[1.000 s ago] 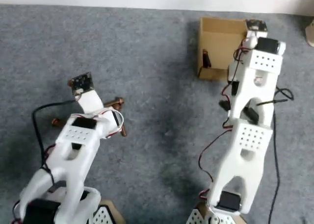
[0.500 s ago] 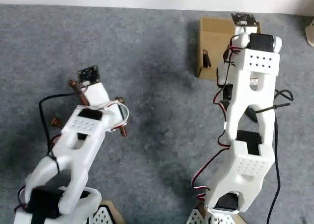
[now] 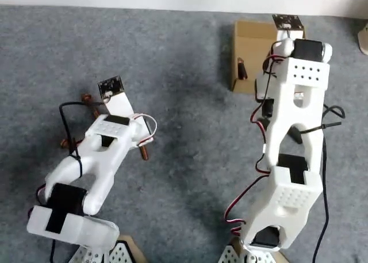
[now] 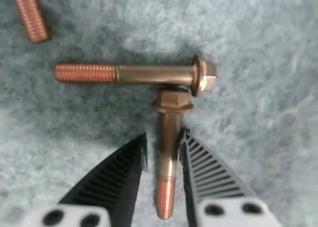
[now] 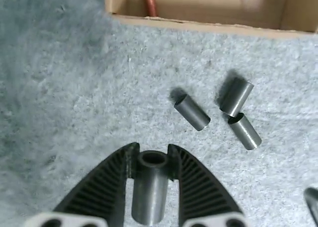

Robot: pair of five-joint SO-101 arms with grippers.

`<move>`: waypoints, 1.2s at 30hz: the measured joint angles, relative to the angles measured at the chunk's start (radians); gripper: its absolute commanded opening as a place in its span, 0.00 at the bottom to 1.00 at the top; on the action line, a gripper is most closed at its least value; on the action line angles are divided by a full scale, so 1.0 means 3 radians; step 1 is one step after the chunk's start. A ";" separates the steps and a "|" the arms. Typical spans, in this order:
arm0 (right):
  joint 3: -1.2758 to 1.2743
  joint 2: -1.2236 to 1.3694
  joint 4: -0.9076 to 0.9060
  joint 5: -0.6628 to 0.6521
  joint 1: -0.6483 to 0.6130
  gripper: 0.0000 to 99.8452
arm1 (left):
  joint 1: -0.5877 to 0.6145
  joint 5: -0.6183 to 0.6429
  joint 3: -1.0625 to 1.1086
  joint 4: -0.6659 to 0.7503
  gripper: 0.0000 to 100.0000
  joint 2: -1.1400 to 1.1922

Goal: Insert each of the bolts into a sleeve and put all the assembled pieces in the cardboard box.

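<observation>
One bolt (image 4: 167,157), flat on the grey desk (image 4: 268,48), shank running straight down the gap between the left jaws, head pointing away from them, threaded end back toward the wrist. Long axis in line with the jaws' own reach. Looks to need only a plain squeeze across the shank, no turning first. Left jaws released, one on each side of the shank: close against it on one side, a sliver of gap on the other. Head touching a second bolt (image 4: 134,74) lying crosswise just beyond, so likely to nudge it on the lift. Threaded end of a third bolt (image 4: 30,13) farther off.

Across the desk, a sleeve (image 5: 150,187) grasped in the right jaws, clenched on its wall, long axis along the jaws, open bore facing outward. Three loose sleeves (image 5: 192,113) (image 5: 236,97) (image 5: 245,131) on the desk just ahead, two of them meeting or nearly meeting at their ends, all near the cardboard box (image 5: 198,26). Inside the box, a copper shank (image 5: 148,1) against one wall.

From above, left arm (image 3: 109,142) right over the bolts, right arm (image 3: 293,102) well apart beside the box. Left plainly the nearer to the bolt. Judged step: grip the bolt, then carry it to the held sleeve's open bore.
</observation>
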State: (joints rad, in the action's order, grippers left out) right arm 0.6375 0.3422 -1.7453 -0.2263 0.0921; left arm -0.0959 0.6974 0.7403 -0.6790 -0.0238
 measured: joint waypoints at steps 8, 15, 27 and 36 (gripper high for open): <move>-0.0343 -0.0460 0.0000 -0.0056 -0.0026 0.00 | -0.0005 0.0056 -0.0010 0.0000 0.11 0.0020; -0.1294 -0.1565 0.0000 -0.0082 -0.0312 0.00 | -0.0005 0.0056 -0.0010 0.0000 0.11 0.0020; -0.2470 -0.2941 0.0000 -0.0281 -0.0532 0.00 | -0.0005 -0.0169 -0.0138 0.0113 0.00 0.0020; -0.3437 -0.3248 0.0517 -0.0440 -0.0537 0.00 | -0.0010 -0.0189 -0.0138 0.0292 0.01 0.0026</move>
State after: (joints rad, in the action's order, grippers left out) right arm -0.3936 -0.6322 -1.5904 -0.3583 -0.0690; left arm -0.0990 0.6406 0.6989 -0.5915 -0.0161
